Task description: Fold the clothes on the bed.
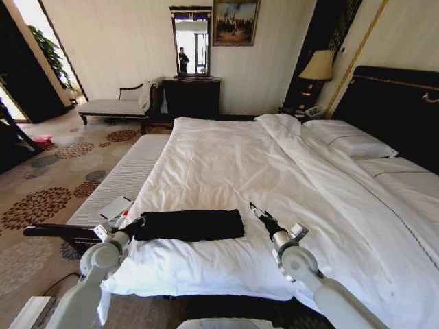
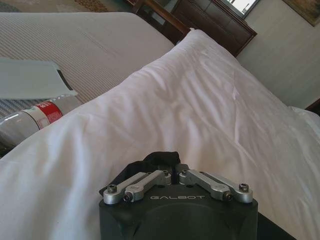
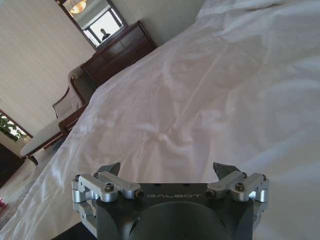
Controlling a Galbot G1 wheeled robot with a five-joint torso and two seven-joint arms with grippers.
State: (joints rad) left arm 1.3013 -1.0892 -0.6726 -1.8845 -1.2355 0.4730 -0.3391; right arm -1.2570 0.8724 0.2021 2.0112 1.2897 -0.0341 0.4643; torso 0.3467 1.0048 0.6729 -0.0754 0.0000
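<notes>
The clothes (image 1: pixel 188 225) are a black garment folded into a long flat band near the foot edge of the bed (image 1: pixel 288 178), on its white duvet. My left gripper (image 1: pixel 140 221) is at the band's left end, and in the left wrist view the left gripper (image 2: pixel 171 173) is shut on a bunched bit of the black cloth (image 2: pixel 162 159). My right gripper (image 1: pixel 254 208) hovers just past the band's right end, apart from it. In the right wrist view the right gripper (image 3: pixel 167 169) stands wide open over bare duvet.
A pale ribbed bench (image 1: pixel 130 171) runs along the bed's left side, carrying a flat white item (image 1: pixel 115 208) and a bottle (image 2: pixel 30 120). Pillows (image 1: pixel 350 140) and a dark headboard (image 1: pixel 398 110) lie at the right. A chaise (image 1: pixel 116 104) and a dresser (image 1: pixel 192 96) stand by the far wall.
</notes>
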